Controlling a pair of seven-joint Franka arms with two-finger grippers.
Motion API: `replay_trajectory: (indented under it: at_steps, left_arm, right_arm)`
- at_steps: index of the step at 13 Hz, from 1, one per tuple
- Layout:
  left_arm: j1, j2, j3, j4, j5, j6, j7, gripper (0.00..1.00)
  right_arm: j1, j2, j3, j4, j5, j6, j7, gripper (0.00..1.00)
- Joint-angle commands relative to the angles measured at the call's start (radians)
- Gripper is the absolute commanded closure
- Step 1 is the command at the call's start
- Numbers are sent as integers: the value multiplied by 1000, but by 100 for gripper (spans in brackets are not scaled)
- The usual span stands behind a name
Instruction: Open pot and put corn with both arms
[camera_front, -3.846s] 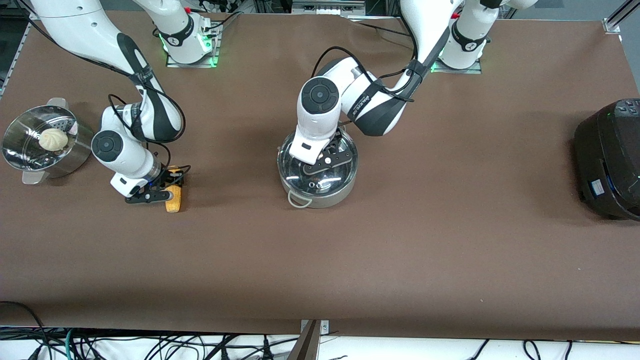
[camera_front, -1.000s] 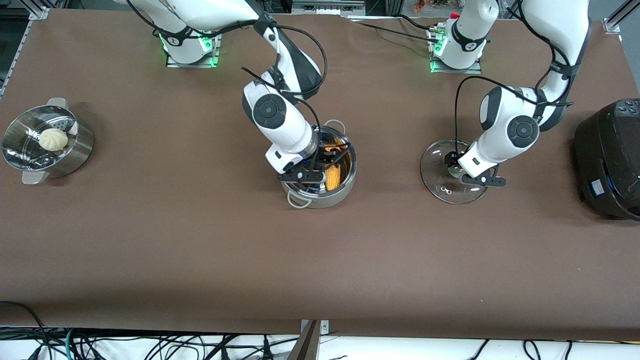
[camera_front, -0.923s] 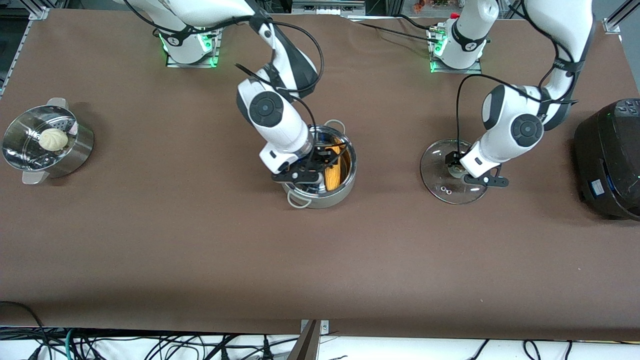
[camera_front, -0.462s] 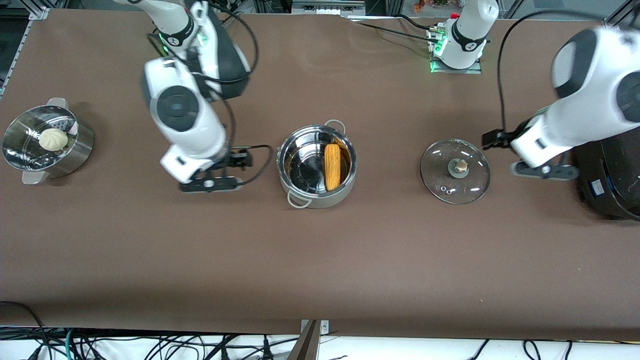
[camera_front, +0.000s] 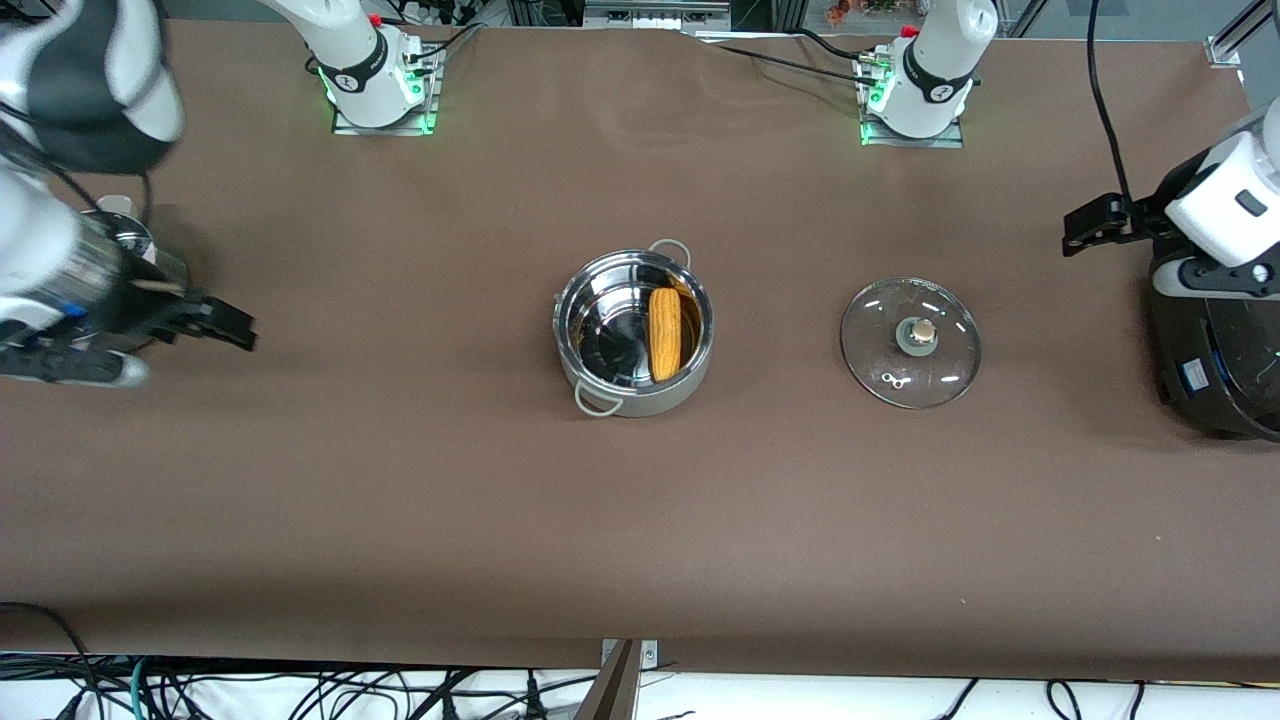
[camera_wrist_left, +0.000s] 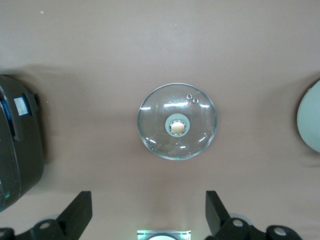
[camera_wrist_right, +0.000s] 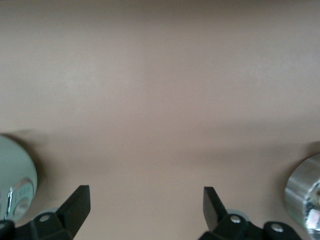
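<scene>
The steel pot stands open at the middle of the table. The yellow-orange corn lies inside it. The glass lid with its tan knob lies flat on the table beside the pot, toward the left arm's end; it also shows in the left wrist view. My left gripper is open and empty, up over the black cooker; its fingers stand wide apart. My right gripper is open and empty, up over the steamer basket's end of the table, with fingers wide apart.
The black cooker also shows at the edge of the left wrist view. The steamer basket is mostly hidden under the right arm. The pot's edge and a steel vessel show at the sides of the right wrist view.
The right gripper let go of the corn in the pot and swung away to the steamer basket's end. The left gripper let go of the lid's knob and rose away over the cooker.
</scene>
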Motion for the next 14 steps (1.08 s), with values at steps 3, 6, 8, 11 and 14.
replay_trajectory:
  at_steps: [3,6,8,11,14]
  left_arm:
    - [37,-41,-57,3,10,-13,-55,0]
    - [39,-88,-60,-44,9,9,-81,0]
    - [40,-98,-60,-82,7,51,-81,0]
    - [45,-130,-62,-138,7,89,-82,0]
    - [46,-130,-60,-138,7,87,-81,0]
  right_arm:
    - [-190,-210,192,-203,-76,-17,-92,0]
    - [-216,-218,218,-196,-105,-20,-95,0]
    - [-222,-213,223,-194,-105,-20,-95,0]
    - [-222,-198,224,-177,-102,-25,-89,0]
    - [-222,-193,223,-173,-91,-25,-82,0]
